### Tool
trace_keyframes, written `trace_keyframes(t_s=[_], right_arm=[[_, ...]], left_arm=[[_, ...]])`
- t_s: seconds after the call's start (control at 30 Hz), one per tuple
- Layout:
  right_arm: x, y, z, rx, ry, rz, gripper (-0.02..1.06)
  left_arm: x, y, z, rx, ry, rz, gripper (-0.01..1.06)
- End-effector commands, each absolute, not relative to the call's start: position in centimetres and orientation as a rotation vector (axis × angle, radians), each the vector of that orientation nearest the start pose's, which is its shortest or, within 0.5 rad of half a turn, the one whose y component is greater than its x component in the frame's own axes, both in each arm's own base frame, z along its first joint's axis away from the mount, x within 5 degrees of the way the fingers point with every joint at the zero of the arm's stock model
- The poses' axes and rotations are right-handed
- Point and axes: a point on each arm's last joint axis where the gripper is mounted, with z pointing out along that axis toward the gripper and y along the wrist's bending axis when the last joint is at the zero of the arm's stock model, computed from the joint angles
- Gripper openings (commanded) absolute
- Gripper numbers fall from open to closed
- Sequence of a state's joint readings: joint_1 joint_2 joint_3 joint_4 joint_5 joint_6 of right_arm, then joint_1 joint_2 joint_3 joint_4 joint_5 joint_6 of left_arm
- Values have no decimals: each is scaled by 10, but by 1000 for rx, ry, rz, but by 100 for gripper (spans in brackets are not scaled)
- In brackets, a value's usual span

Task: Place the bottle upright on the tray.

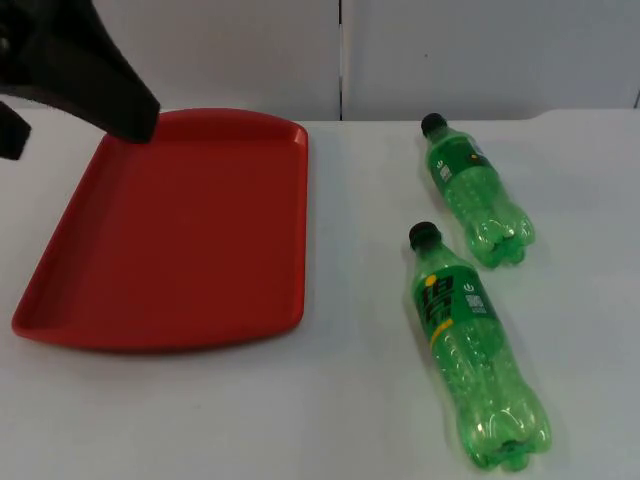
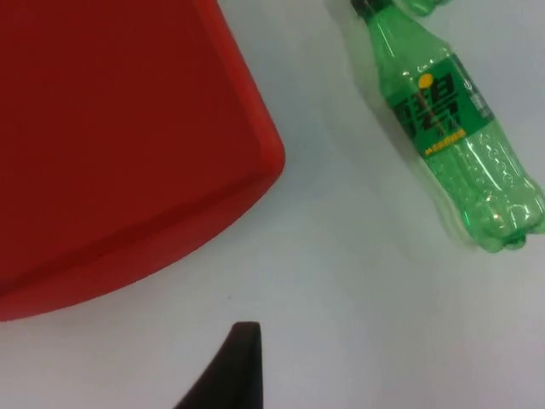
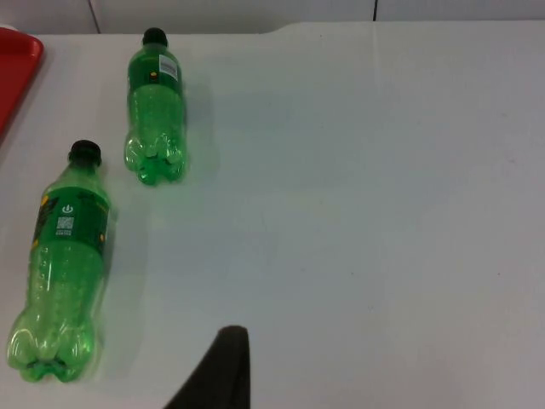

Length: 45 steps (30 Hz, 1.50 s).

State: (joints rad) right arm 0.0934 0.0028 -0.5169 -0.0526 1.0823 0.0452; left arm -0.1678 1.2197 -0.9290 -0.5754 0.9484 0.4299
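Two green bottles, near one [image 1: 478, 370] and far one [image 1: 475, 192], lay flat beside the red tray [image 1: 175, 240]. Left arm [image 1: 75, 70] hung over its far corner; its gripper was open, but whether the right one was, I couldn't tell.

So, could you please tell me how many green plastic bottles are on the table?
2, both lying on the white table: far green plastic bottle near the wall, near green plastic bottle closer to the camera.

Two green bottles lying flat: near bottle [image 3: 64, 264], far bottle [image 3: 155, 106].
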Motion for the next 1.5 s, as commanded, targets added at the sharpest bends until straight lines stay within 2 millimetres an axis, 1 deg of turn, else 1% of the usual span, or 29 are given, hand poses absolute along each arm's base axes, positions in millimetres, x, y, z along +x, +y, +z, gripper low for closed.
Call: trace_keyframes(t_s=[0.0,0.03,0.13,0.2,0.3,0.33,0.47,0.5,0.53,0.67,0.7,0.8,0.83,0.87,0.97,1.0,1.17,1.2,1.23,1.33,1.37,1.47], right_arm=[[-7,-4,280,-38,2047,26,105],[-7,-4,280,-38,2047,26,105],[-7,-4,280,-38,2047,26,105],[-7,-4,280,-38,2047,26,105],[-7,-4,280,-38,2047,26,105],[-7,-4,280,-38,2047,26,105],[-7,-4,280,-38,2047,26,105],[-7,-4,280,-38,2047,26,105],[-7,-4,280,-38,2047,26,105],[-7,-4,280,-38,2047,26,105],[-7,-4,280,-38,2047,26,105],[-7,-4,280,-38,2047,26,105],[-7,-4,280,-38,2047,26,105],[-7,-4,280,-38,2047,26,105],[-7,-4,280,-38,2047,26,105],[-7,-4,280,-38,2047,26,105],[-7,-4,280,-38,2047,26,105],[-7,-4,280,-38,2047,26,105],[-7,-4,280,-38,2047,26,105],[-7,-4,280,-38,2047,26,105],[-7,-4,280,-38,2047,26,105],[-7,-4,280,-38,2047,26,105]], left_arm=[[226,-89,297,445,2545,-660,105],[226,-89,297,445,2545,-660,105],[234,-100,291,435,2546,-665,105],[235,-102,290,434,2545,-671,105],[244,-115,289,422,2550,-693,105],[244,-115,289,422,2550,-693,105],[252,-139,289,439,2540,-711,105],[252,-139,289,439,2540,-711,105],[257,-149,287,452,2544,-718,105],[266,-176,277,468,2577,-734,105],[266,-176,277,468,2577,-734,105],[270,-197,267,516,2605,-742,105],[270,-197,267,516,2605,-742,105],[271,-204,264,522,2619,-742,105],[276,-224,253,545,2656,-716,105],[276,-224,253,545,2656,-716,105],[283,-247,239,506,2704,-646,105],[283,-247,239,506,2704,-646,105],[284,-251,237,501,2706,-625,105],[285,-264,231,447,2719,-577,105],[285,-264,231,447,2719,-577,105],[285,-274,222,393,2743,-507,105]])
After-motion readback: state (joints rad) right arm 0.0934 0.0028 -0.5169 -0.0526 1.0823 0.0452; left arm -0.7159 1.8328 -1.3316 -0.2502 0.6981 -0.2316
